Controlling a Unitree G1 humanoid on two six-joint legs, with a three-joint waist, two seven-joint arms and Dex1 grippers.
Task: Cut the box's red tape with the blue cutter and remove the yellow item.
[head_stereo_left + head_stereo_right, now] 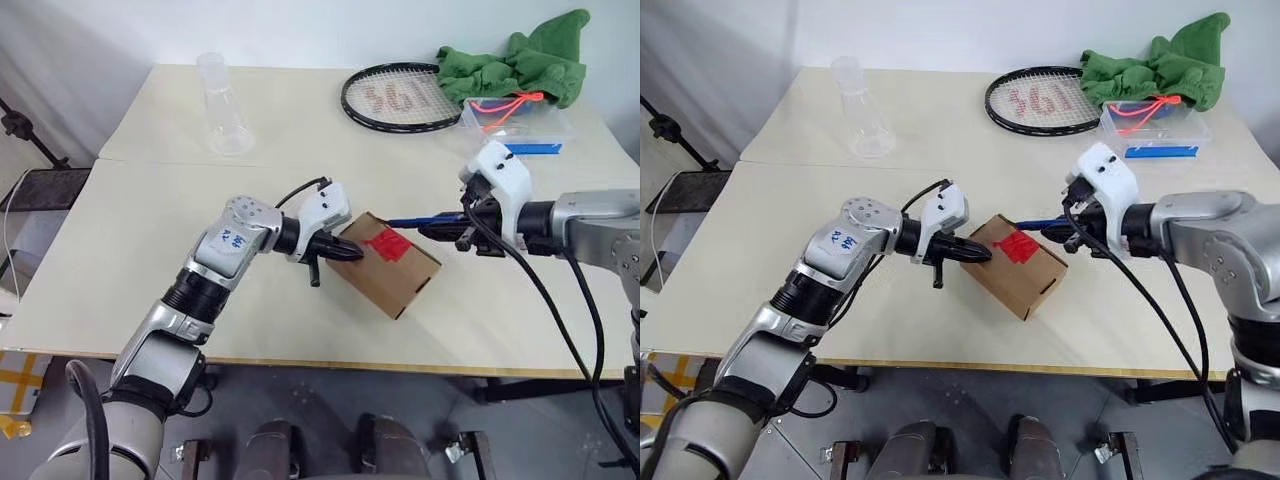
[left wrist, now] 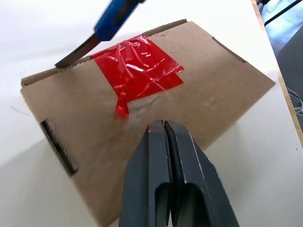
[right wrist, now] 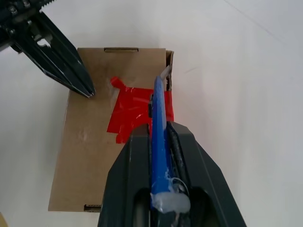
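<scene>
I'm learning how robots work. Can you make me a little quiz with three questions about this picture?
1. True or false: the red tape is stuck on top of the box.
2. What does the right gripper hold?
A. the racket
B. the blue cutter
C. the green cloth
3. Fill in: the left gripper presses on the box with its jaws ____.

Key:
1. True.
2. B. Its blade tip sits at the box's edge beside the tape.
3. Shut.
</scene>
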